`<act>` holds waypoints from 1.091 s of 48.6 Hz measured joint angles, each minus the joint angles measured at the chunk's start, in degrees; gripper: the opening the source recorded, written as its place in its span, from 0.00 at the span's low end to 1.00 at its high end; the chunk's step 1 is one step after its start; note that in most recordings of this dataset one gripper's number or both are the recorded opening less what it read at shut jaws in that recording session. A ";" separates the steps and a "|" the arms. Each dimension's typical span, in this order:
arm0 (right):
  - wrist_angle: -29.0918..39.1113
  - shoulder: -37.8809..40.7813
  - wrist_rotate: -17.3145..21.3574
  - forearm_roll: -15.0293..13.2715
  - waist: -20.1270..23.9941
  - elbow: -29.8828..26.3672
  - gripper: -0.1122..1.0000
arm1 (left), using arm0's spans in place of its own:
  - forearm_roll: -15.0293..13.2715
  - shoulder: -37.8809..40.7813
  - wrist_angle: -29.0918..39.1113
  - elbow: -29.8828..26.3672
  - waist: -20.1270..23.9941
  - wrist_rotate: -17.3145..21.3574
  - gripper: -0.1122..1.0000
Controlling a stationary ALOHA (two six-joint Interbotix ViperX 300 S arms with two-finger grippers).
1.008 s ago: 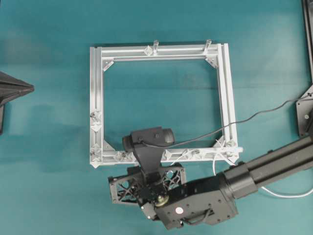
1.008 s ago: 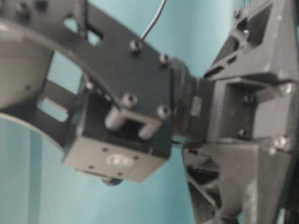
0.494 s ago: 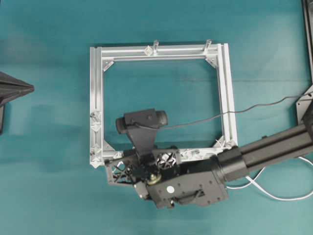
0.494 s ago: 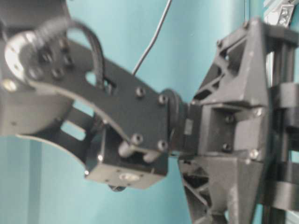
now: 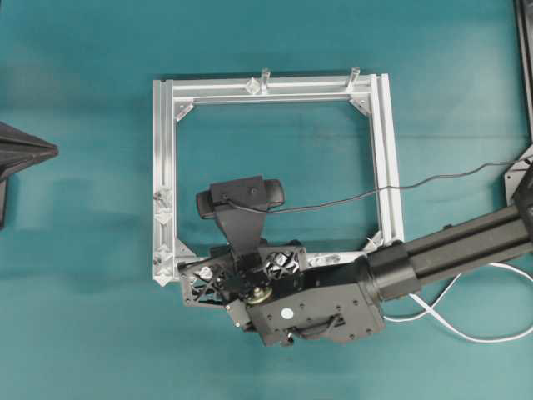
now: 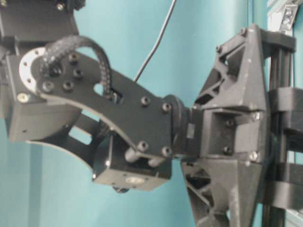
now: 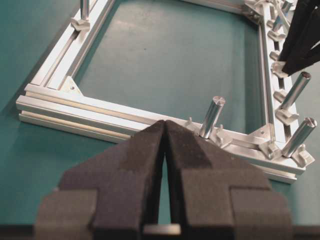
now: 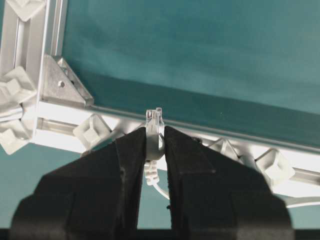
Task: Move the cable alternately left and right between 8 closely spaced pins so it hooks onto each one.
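right gripper (image 8: 155,145) pinching the cable (image 8: 154,131) just behind its pale plug, plug poking up past the fingertips, directly over the near rail among the pins (image 8: 92,131), cord trailing down and right. left gripper (image 7: 165,131) pressed together, well away from the pin row. compared with a second ago, shifted forward onto the rail, wrist rolled slightly.

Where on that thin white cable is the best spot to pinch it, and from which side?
Just behind the pale plug, as the right gripper does now: the cable is limp, so a pinch near the stiff tip steers it. Come from above the aluminium frame, fingers either side, leaving the tip free.
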 measured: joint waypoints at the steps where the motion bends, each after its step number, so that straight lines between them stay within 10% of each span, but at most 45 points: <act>1: 0.00 0.00 0.09 0.00 0.00 0.09 0.24 | -0.09 0.00 0.00 0.00 0.00 0.00 0.10; 53: 0.09 0.00 -1.76 0.00 -0.18 0.35 0.24 | 0.00 0.09 0.00 0.00 0.00 0.00 0.10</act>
